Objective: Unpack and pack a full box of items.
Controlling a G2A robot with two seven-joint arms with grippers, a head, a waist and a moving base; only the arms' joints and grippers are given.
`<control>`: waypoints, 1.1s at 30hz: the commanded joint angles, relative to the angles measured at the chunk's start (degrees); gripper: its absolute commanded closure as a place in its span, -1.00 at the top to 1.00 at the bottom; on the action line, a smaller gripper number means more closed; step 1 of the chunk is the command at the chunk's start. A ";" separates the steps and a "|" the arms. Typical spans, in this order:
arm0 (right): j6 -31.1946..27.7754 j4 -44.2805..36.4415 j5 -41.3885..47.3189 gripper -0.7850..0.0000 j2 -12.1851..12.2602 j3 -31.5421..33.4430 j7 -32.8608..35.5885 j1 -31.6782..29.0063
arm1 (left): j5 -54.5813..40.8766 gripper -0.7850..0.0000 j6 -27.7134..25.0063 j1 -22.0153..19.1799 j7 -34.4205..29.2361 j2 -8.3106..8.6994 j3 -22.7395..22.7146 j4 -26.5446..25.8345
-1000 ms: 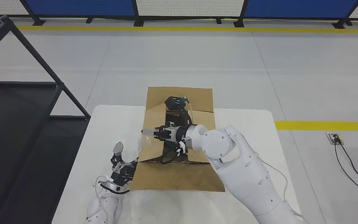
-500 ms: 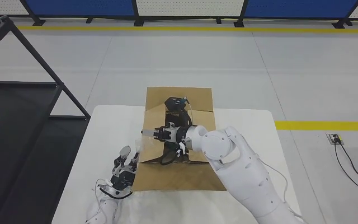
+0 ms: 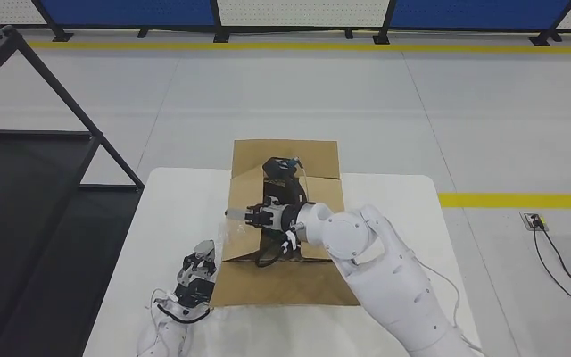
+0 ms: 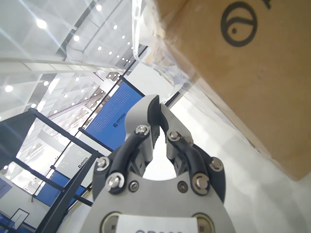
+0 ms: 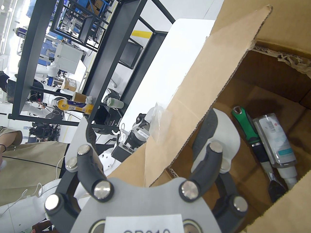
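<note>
Straddling the left flap edge of the box (image 3: 285, 156) on the table (image 3: 169, 214), the right gripper (image 5: 150, 122) is spread wide. The left gripper (image 4: 156, 115), clenched on nothing, sits just beside the box's outer wall.

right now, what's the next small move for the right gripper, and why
Probably close the right gripper on the cardboard flap, then fold it outward. Its fingers are open, one on each side of the flap, so nothing is gripped yet, and a green-handled tool and a clear bottle lie in the box beyond it.
</note>
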 commanded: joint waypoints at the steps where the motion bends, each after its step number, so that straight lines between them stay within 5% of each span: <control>1: 0.06 -0.14 -0.07 1.00 0.02 -0.02 0.12 -0.10 | -2.26 -1.00 0.17 0.33 0.30 -0.14 -0.24 -0.82; 16: 2.14 2.25 1.39 1.00 -0.15 0.13 1.41 1.01 | -8.89 -1.00 2.36 3.27 1.52 -0.26 -2.66 -7.14; 17: 2.34 2.71 1.68 0.92 -0.18 0.16 1.53 1.17 | -9.47 -1.00 2.43 3.53 1.66 -0.25 -2.98 -7.71; 19: 2.40 3.70 2.39 0.01 -0.26 0.25 1.85 1.62 | -10.51 -1.00 2.72 4.11 1.94 -0.20 -3.72 -8.97; 27: 2.38 8.49 4.44 -0.57 -0.66 0.19 2.08 3.91 | -12.32 -1.00 2.86 5.76 1.96 0.09 -6.28 -12.34; 30: 2.00 9.83 5.36 -1.00 -0.81 0.35 1.55 4.51 | -13.15 -1.00 2.85 6.20 2.03 0.11 -6.89 -13.28; 33: 1.61 10.77 5.80 -1.00 -0.90 0.33 1.45 5.01 | -14.00 -1.00 3.05 6.69 2.19 0.14 -7.68 -14.35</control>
